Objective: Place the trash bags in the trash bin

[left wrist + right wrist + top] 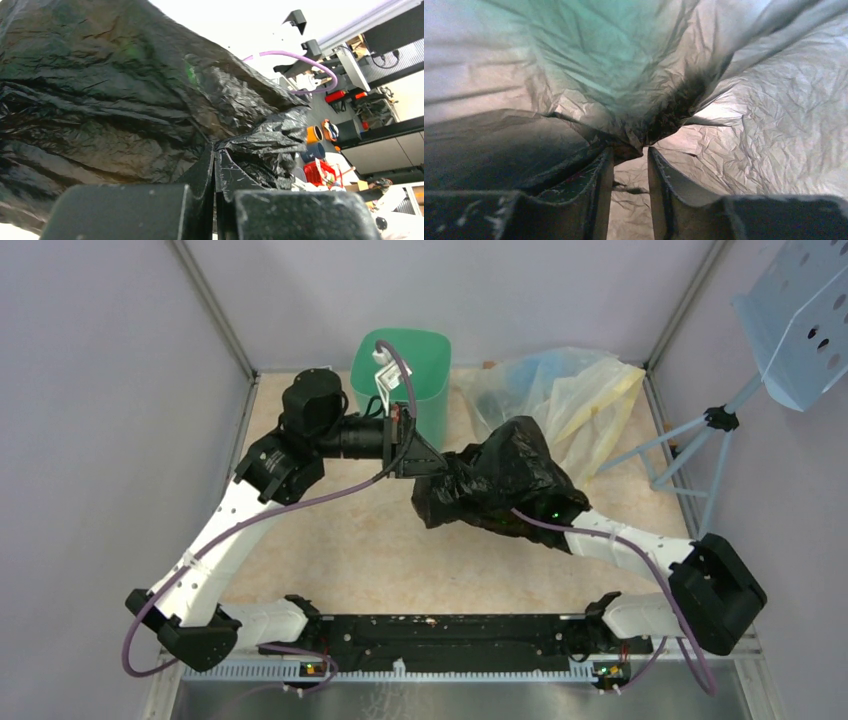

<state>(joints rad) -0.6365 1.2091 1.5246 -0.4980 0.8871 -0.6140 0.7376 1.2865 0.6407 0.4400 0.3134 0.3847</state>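
The black trash bag (505, 480) hangs in a crumpled heap over my right arm's end, in the middle right of the table. My left gripper (435, 462) reaches it from the left and is shut on a fold of its edge; the left wrist view shows the jaws (215, 150) closed on the glossy plastic (110, 90). My right gripper is hidden under the bag in the top view. In the right wrist view it (630, 152) sits inside the bag (749, 115), jaws apart with nothing between them. The mint-green trash bin (432, 390) stands upright at the back, just behind my left wrist.
A pile of clear and yellowish plastic bags (575, 390) lies at the back right, beside the bin. A light-blue perforated panel (800, 320) on a tripod (700, 440) stands beyond the right edge. Grey walls close in the left, back and right.
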